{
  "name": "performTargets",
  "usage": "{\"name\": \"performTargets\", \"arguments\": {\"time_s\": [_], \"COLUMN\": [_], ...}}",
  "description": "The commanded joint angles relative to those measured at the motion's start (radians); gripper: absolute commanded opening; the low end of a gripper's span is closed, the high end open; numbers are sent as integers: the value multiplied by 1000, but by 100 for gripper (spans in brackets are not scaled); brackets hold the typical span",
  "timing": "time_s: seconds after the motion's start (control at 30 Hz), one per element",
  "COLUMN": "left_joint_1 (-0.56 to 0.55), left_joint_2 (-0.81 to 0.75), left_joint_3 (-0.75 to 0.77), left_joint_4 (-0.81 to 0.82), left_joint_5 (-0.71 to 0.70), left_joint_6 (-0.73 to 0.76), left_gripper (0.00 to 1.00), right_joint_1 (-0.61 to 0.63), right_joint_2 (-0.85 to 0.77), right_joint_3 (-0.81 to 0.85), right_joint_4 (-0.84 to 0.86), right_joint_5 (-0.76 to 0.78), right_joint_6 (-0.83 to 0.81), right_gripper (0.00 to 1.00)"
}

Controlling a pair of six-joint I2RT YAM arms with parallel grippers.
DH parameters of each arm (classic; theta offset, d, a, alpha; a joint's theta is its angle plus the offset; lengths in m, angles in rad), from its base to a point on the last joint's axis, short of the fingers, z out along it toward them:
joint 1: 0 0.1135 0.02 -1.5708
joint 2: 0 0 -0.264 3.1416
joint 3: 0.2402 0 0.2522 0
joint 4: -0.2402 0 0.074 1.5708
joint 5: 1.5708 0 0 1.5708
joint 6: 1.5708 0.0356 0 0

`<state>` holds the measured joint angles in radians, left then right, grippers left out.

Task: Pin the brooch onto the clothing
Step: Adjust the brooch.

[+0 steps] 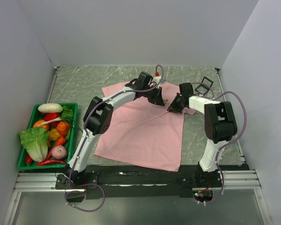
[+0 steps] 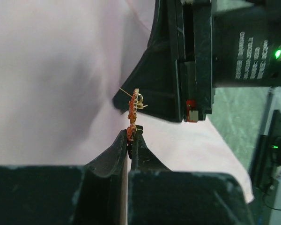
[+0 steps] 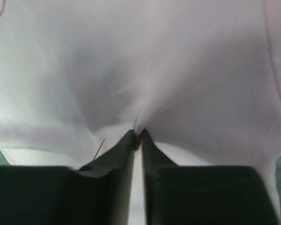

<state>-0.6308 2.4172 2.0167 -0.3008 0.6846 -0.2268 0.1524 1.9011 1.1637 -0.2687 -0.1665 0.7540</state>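
The pink T-shirt (image 1: 140, 131) lies spread over the middle of the table. My left gripper (image 2: 131, 137) is shut on the lower end of the tiny orange-red brooch (image 2: 133, 108), which stands upright above the fingertips with its thin gold pin pointing left over the shirt (image 2: 47, 84). In the top view the left gripper (image 1: 157, 99) sits over the shirt's upper right part, with the brooch (image 1: 165, 101) as a speck beside it. My right gripper (image 3: 136, 136) is shut on a raised pinch of the shirt fabric (image 3: 140, 70); it shows at the shirt's right edge (image 1: 174, 107).
A green basket (image 1: 22, 161) of toy vegetables and fruit stands at the left of the table. A small black frame (image 1: 204, 85) lies at the back right. The right gripper's black body (image 2: 178, 70) fills the upper middle of the left wrist view, close behind the brooch.
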Motion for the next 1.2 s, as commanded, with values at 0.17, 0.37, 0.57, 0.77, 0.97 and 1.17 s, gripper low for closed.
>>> {"name": "performTargets", "arguments": {"time_s": [0.17, 0.37, 0.57, 0.77, 0.97, 1.17], "left_joint_1": [98, 115, 115, 114, 109, 98], "left_joint_2": [-64, -89, -93, -98, -99, -92], "left_joint_3": [25, -12, -29, -53, -69, -70], "left_joint_4": [-29, -78, -58, -57, -58, -63], "left_joint_5": [243, 300, 414, 464, 500, 530], "left_joint_6": [-71, -2, 26, 44, 63, 69], "left_gripper": [1, 1, 1, 1, 1, 1], "right_joint_1": [-8, -7, -4, 3, 6, 9], "right_joint_2": [-301, -454, -409, -355, -300, -266], "right_joint_3": [-139, -206, -162, -141, -99, -78], "right_joint_4": [149, 256, 218, 223, 200, 207], "right_joint_5": [-36, -260, -383, -441, -467, -514], "right_joint_6": [-279, -447, -530, -576, -619, -640], "right_gripper": [59, 76, 77, 76, 75, 74]}}
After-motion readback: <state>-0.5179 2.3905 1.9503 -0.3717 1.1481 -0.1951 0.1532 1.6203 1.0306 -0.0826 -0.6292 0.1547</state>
